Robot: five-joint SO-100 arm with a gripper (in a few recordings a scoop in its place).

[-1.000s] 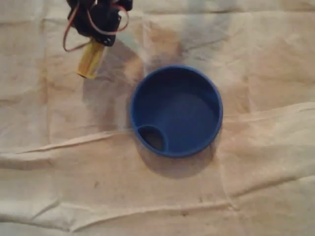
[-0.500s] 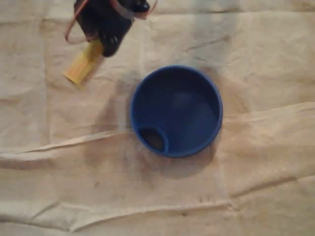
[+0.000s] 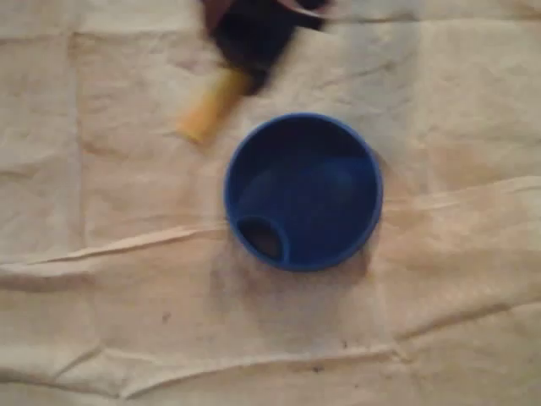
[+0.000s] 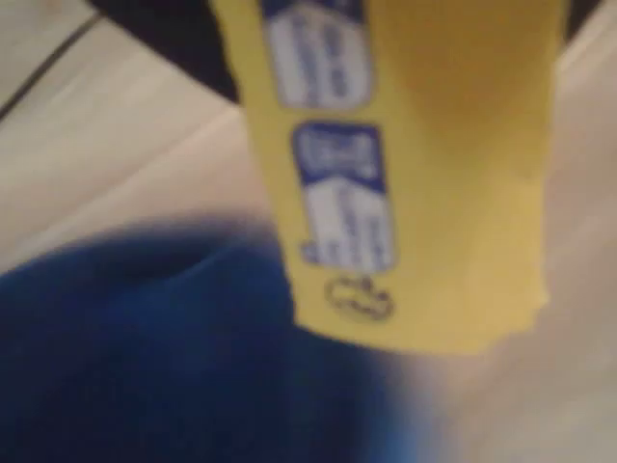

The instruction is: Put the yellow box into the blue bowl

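Note:
A long yellow box hangs in the air just up and left of the blue bowl, slanting down to the left. My dark gripper, blurred by motion, is shut on the box's upper end at the top edge of the overhead view. The wrist view has the yellow box close up, with blue and white print on its face. Below it the bowl is a blurred blue mass at lower left. The bowl has a small round pocket inside its lower left rim.
A creased beige cloth covers the whole table, with raised folds running across the lower half. Reddish cables loop by the arm at the top edge.
The gripper and the yellow box have swung to the right along the top, from the far left toward the bowl's upper left rim. The bowl has stayed put.

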